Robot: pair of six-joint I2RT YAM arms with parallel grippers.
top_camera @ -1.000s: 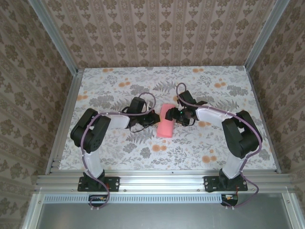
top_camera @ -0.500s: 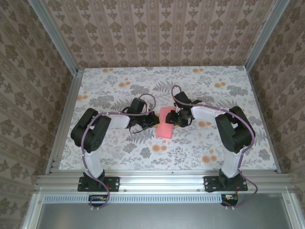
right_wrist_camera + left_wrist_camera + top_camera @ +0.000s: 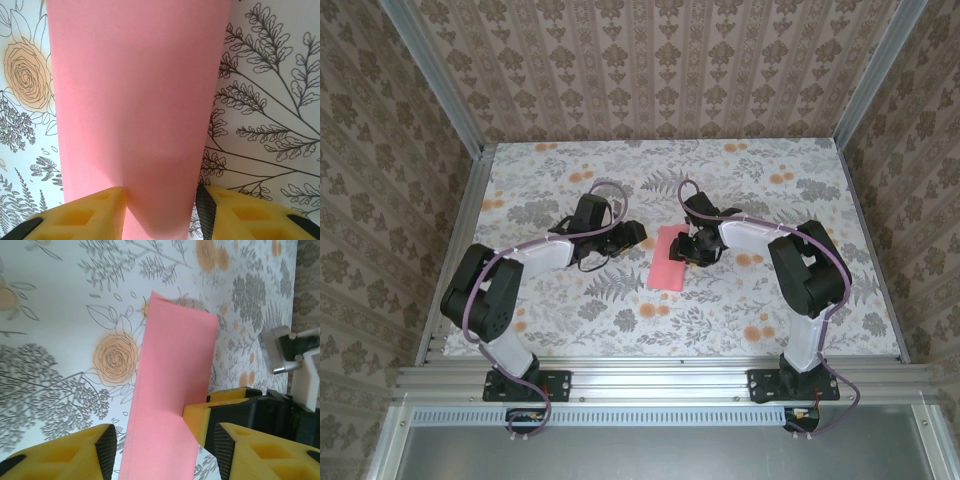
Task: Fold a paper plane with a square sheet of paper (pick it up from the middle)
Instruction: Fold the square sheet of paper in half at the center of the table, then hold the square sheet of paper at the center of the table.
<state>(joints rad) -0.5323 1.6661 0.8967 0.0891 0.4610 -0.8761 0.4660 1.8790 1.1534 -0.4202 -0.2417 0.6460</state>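
Left gripper (image 3: 633, 232) has backed off toward the far left and now sits apart from the sheet of paper (image 3: 668, 270), jaws spread, holding nothing. Sheet lies mid-table (image 3: 760, 300), folded to a strip, long axis near-to-far, slightly slanted. Right gripper (image 3: 688, 250) at its far right edge; one finger over the strip, the other at its edge, grip unclear.
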